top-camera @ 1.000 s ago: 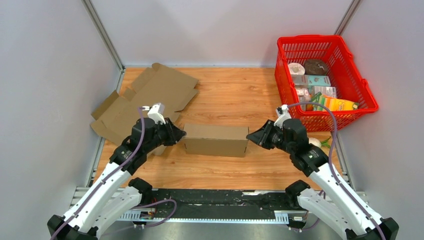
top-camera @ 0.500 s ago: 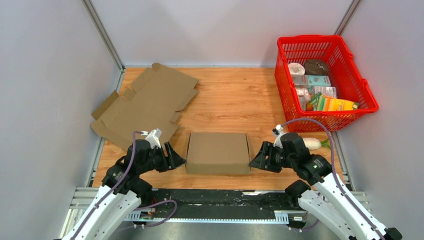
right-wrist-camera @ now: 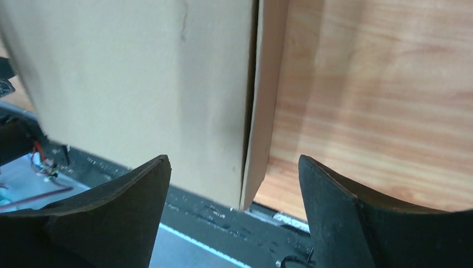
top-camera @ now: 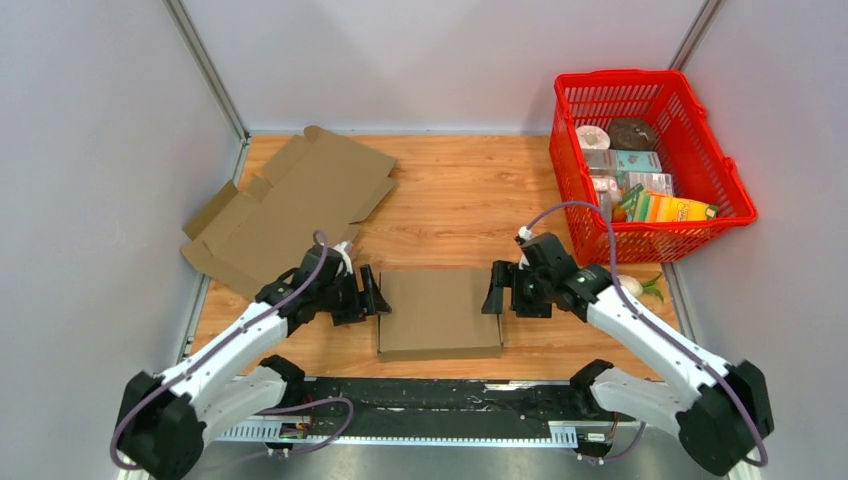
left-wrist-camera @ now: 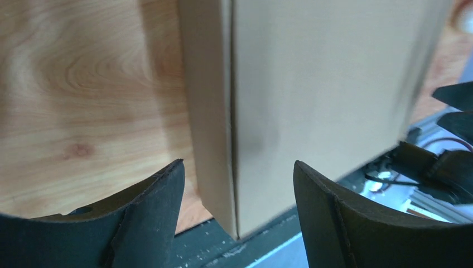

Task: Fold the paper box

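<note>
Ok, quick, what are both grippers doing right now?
Left gripper: open, at the box's left end, holding nothing.
Right gripper: open, at the box's right end, holding nothing.

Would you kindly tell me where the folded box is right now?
In the top view the folded box lies at the near edge of the table, centred between the left hand and the right hand.
</note>
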Controlling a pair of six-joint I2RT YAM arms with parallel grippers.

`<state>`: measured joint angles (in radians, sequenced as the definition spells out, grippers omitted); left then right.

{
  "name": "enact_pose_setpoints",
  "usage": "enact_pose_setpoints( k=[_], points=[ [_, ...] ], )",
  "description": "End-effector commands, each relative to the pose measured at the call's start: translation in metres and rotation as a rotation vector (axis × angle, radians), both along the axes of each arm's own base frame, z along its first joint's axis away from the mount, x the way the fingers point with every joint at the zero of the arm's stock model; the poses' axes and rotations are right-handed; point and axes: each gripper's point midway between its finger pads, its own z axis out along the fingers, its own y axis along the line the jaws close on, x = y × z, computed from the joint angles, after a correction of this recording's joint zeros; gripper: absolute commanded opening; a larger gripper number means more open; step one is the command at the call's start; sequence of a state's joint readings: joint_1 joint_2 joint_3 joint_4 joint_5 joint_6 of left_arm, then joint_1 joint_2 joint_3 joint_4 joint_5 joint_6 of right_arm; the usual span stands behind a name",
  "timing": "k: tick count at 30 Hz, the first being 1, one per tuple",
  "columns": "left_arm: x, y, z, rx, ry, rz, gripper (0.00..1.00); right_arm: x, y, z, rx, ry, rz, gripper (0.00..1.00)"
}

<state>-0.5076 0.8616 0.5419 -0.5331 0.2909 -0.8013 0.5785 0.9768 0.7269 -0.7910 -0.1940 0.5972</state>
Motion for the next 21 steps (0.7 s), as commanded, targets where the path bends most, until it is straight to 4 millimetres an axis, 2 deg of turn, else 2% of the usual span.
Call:
enact_pose_setpoints(
  k=[1,3,4,6,7,9,10,11,12,13,14,15,16,17,18,19,20,21],
  points=[
    [0.039,-0.025,0.006,-0.051,-0.112,-0.017,0.79,0.043,0.017,-0.008,-0.014,-0.116,0.015,0.88],
    [0.052,-0.039,0.003,-0.059,-0.107,-0.039,0.79,0.057,0.034,-0.008,0.038,-0.135,0.027,0.88],
    [0.053,-0.046,0.002,-0.081,-0.086,-0.059,0.79,0.065,0.041,-0.015,0.041,-0.124,0.028,0.88],
    [0.065,-0.060,-0.005,-0.100,-0.052,-0.067,0.78,0.076,0.050,-0.015,0.061,-0.126,0.006,0.80],
    [0.069,-0.065,-0.004,-0.114,-0.048,-0.075,0.74,0.089,0.057,-0.012,0.067,-0.143,-0.003,0.78],
    [0.090,-0.079,0.002,-0.147,-0.078,-0.074,0.69,0.112,0.054,-0.008,0.020,-0.183,-0.065,0.72],
    [0.109,-0.085,0.007,-0.139,-0.097,-0.056,0.68,0.131,0.060,0.003,0.006,-0.215,-0.076,0.71],
    [0.120,-0.088,0.012,-0.143,-0.111,-0.051,0.67,0.142,0.061,0.007,-0.015,-0.239,-0.082,0.69],
    [0.136,-0.089,0.018,-0.148,-0.126,-0.032,0.66,0.158,0.054,0.008,-0.084,-0.281,-0.098,0.68],
    [0.161,-0.099,0.028,-0.156,-0.151,-0.027,0.66,0.182,0.060,0.020,-0.111,-0.309,-0.100,0.68],
    [0.175,-0.103,0.031,-0.158,-0.157,-0.026,0.65,0.195,0.059,0.023,-0.144,-0.323,-0.105,0.68],
    [0.190,-0.108,0.037,-0.172,-0.163,-0.027,0.64,0.215,0.048,0.031,-0.200,-0.361,-0.127,0.68],
    [0.218,-0.121,0.046,-0.200,-0.182,-0.032,0.62,0.228,0.044,0.018,-0.250,-0.338,-0.132,0.68],
    [0.233,-0.126,0.049,-0.198,-0.185,-0.034,0.62,0.253,0.048,0.047,-0.230,-0.393,-0.159,0.68],
    [0.248,-0.133,0.052,-0.197,-0.194,-0.039,0.62,0.272,0.033,0.050,-0.253,-0.398,-0.200,0.69],
    [0.282,-0.151,0.064,-0.218,-0.230,-0.058,0.64,0.286,0.029,0.040,-0.287,-0.390,-0.196,0.69],
    [0.290,-0.152,0.057,-0.171,-0.199,-0.075,0.64,0.312,0.026,0.067,-0.283,-0.464,-0.230,0.72],
    [0.303,-0.157,0.060,-0.164,-0.194,-0.083,0.67,0.333,0.007,0.070,-0.327,-0.494,-0.272,0.75]
  ],
)
